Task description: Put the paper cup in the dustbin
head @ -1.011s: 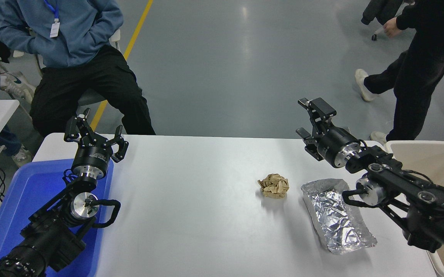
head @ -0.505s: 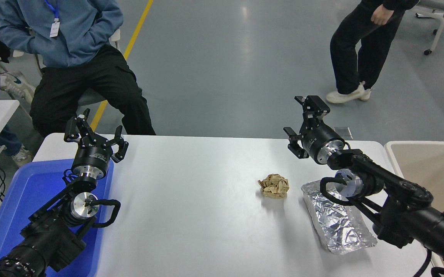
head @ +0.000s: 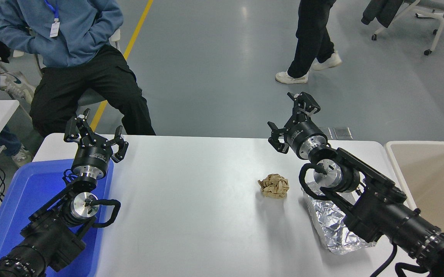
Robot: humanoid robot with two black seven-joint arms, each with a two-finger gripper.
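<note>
No paper cup shows anywhere in the head view. The beige dustbin (head: 429, 173) stands off the table's right edge, and what I see of its inside is bare. My right gripper (head: 289, 121) is open and empty, held above the table's far edge, left of the bin. My left gripper (head: 93, 132) is open and empty, parked over the far end of the blue tray at the lower left.
A crumpled tan paper ball (head: 274, 186) lies right of centre on the white table (head: 191, 200). A crinkled silver foil tray (head: 331, 227) lies under my right arm. A blue tray (head: 33, 192) sits at the left. A person sits at the far left; another walks behind.
My right arm has swung a little left, toward the table's middle, its gripper still open. The walking person has moved left across the background. The left arm has not moved.
</note>
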